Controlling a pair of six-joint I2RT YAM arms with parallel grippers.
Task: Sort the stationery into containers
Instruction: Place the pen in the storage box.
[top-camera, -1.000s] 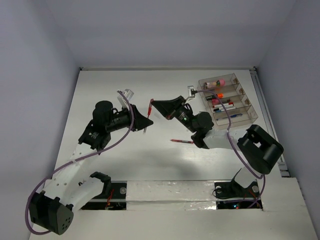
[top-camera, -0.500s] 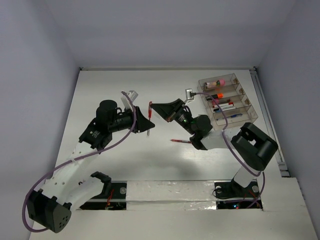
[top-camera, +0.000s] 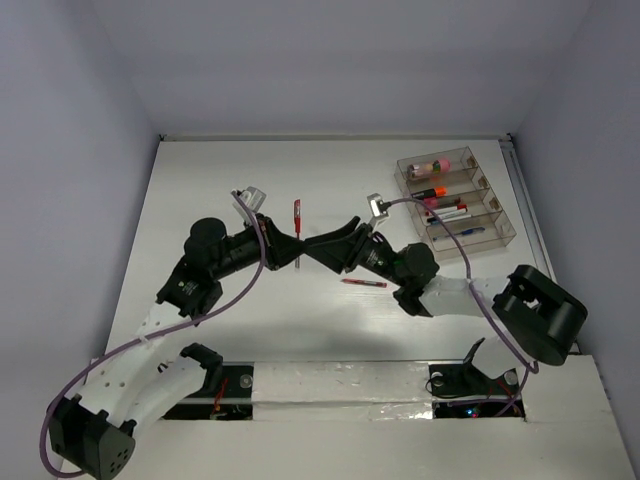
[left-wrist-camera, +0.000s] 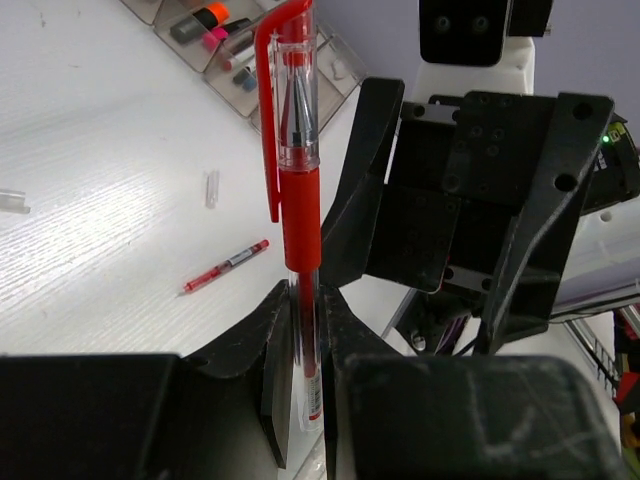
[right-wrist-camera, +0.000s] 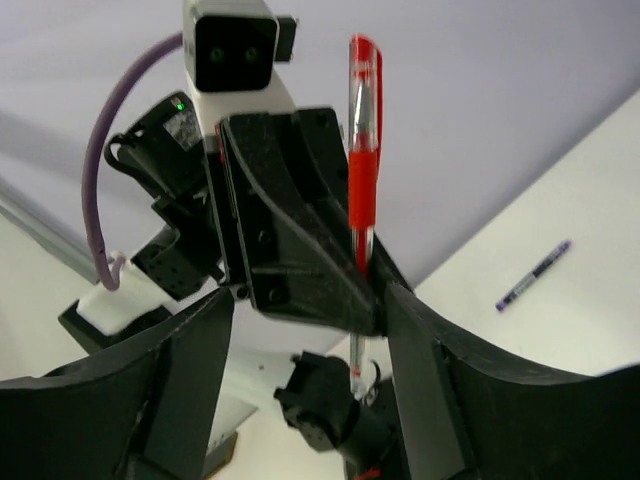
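Lavender walls enclose a white table (top-camera: 220, 170), with both arms reaching toward its centre. Left gripper (left-wrist-camera: 305, 330) is clamped on a red pen (left-wrist-camera: 299, 215), gripping the lower barrel. The pen is held close to level, clip and cap end toward the far side, clear of the table surface. In the overhead view it sits mid-table, left of the organiser and well apart from it. Right gripper (right-wrist-camera: 308, 320) faces the left one, nose to nose. Its fingers (right-wrist-camera: 195, 370) are spread wide on either side of the pen and of the left gripper's tips, and I see no contact with the pen — the right gripper is holding nothing. A second red pen (top-camera: 363, 283) lies flat on the table just near-side of the right gripper, pointing roughly left-right. The left wrist view also shows a small clear tube-like piece (left-wrist-camera: 212, 188) lying loose on the table beyond that pen; I cannot tell what it is. A clear organiser (top-camera: 495, 200) sits at the far right of the table, its four long compartments running side by side. The farthest compartment holds a stubby pink cylinder (top-camera: 433, 166) and the next an orange-capped highlighter (top-camera: 435, 190). The third holds a cluster with pink and dark items that I cannot separate — the nearest holds a thin blue pen (top-camera: 470, 231).
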